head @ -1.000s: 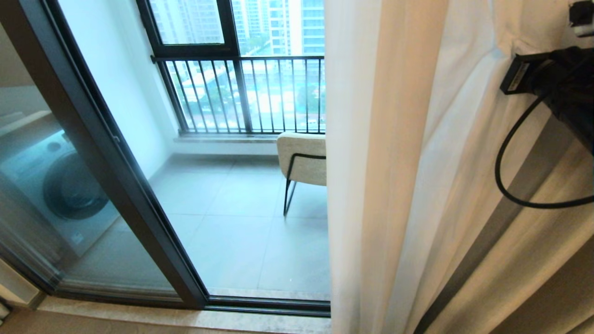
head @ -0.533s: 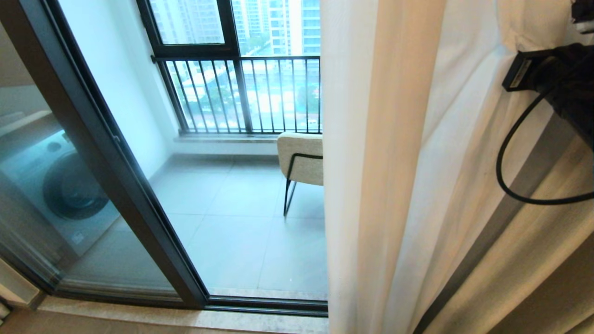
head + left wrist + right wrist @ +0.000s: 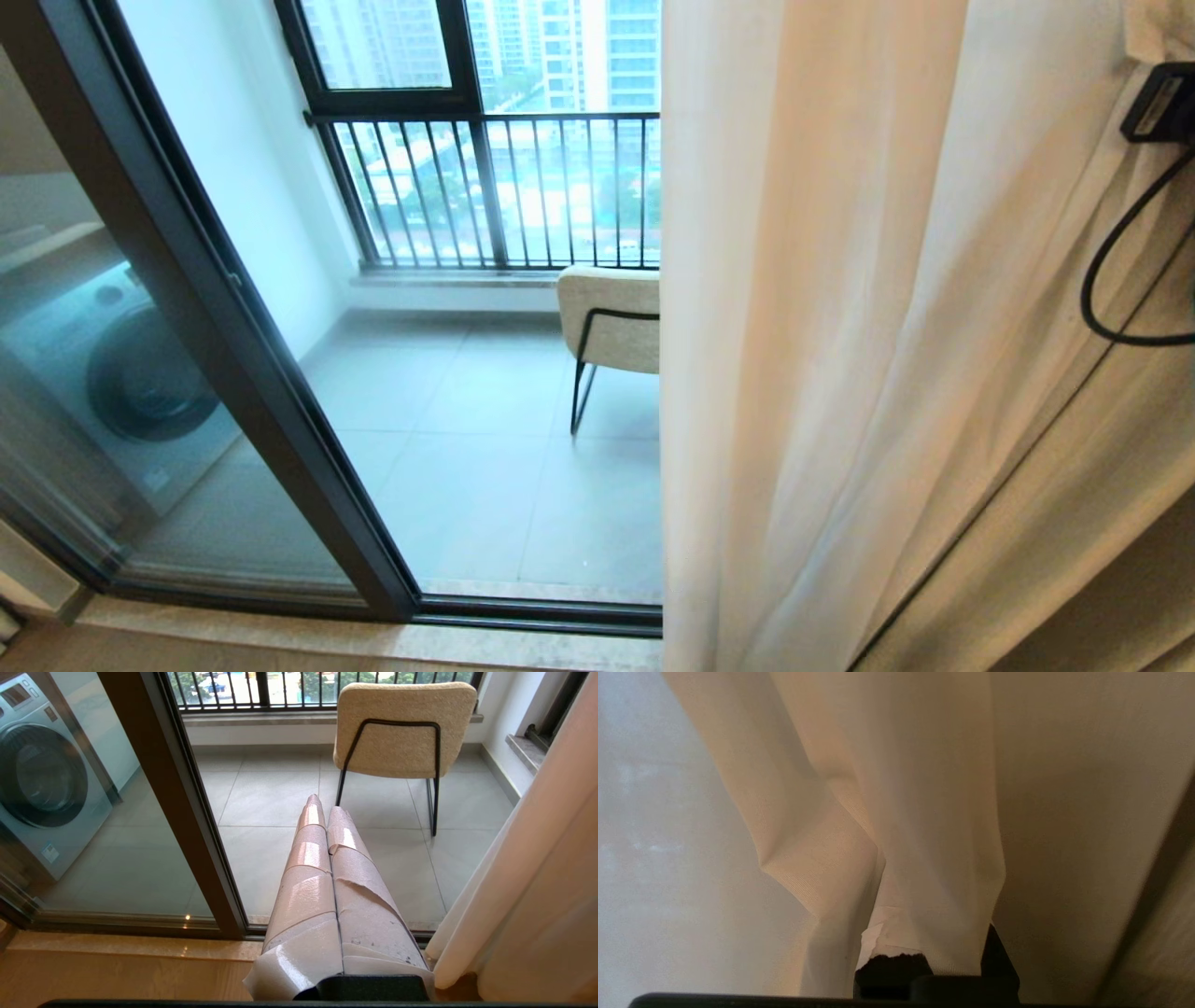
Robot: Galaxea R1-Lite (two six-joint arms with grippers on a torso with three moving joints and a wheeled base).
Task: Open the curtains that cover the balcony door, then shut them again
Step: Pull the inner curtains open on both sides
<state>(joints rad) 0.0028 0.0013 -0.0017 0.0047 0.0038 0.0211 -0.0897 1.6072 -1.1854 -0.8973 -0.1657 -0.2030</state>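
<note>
We find no readable writing anywhere: a small pale sticker sits on the front of the washing machine (image 3: pixel 44 765), but its print is too small to make out.

Our right gripper (image 3: pixel 924 956) is buried in the curtains (image 3: pixel 840 373), its fingers pressed together with a pinched fold of the sheer fabric between them; cloth drapes over and past the fingertips on every side, so nothing else shows around that tool. In the head view only the arm's black mount and a looping cable show at the far right edge, against the fabric.

Our left gripper (image 3: pixel 327 812) hangs low with its taped fingers (image 3: pixel 303 858) pressed together and holding nothing. Ahead of its tips lies bare grey tile, and beyond that the beige chair (image 3: pixel 397 732) on thin black legs. To one side of it stands the dark frame of the balcony door (image 3: pixel 233 308), with the washing machine behind the glass; to the other side the curtains' hemmed edge falls to the floor near the sill. The doorway between frame and curtain edge stands uncovered, showing the black railing (image 3: pixel 485 187).
</note>
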